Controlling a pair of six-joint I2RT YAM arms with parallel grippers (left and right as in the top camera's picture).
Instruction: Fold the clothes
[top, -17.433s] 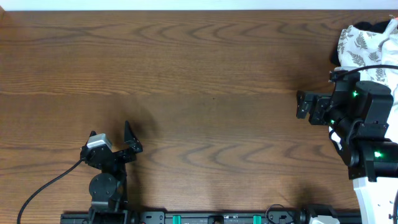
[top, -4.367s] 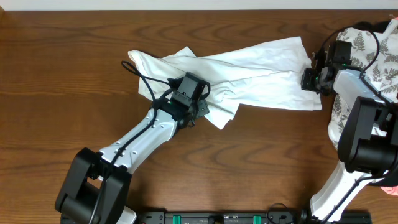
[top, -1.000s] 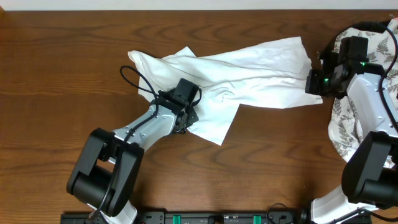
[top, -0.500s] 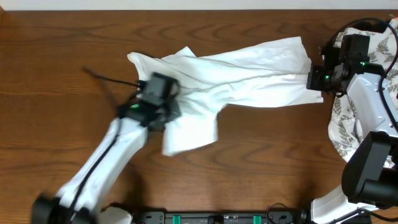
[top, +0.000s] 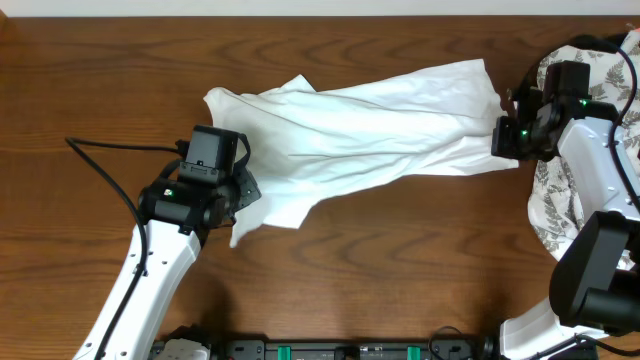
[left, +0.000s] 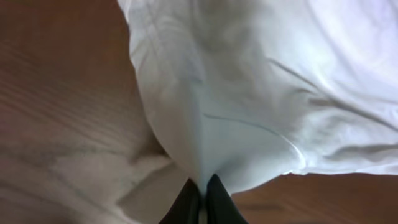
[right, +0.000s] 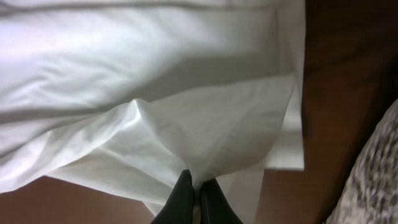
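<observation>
Pinched shut, the left claw (left: 201, 200) holds just a thin bit of the shirt (left: 261, 93) edge at the very tips of its fingers. That small bite is the first worry: if the arm pulls hard or fast, the cloth could slide out and drop. The next worry is the shape of the shirt (top: 380, 120). It is bunched and creased, not flat, so a fold made now would likely come out crooked or lumpy. Both claws hold opposite ends, so if they pull apart too much, one grip may give way. The right claw (right: 198, 200) is also closed on a small fold of the shirt (right: 155, 81), and it sits just beside the leaf cloth (top: 590, 70). A careless move there could snag that other cloth and drag it along. As for place, the shirt lies on the brown table (top: 400, 280), stretched between the two claws. The left claw (top: 241, 195) is at its near left corner, with the cloth spreading up and away from it toward the far side. The right claw (top: 500, 140) is at the shirt's right end.
</observation>
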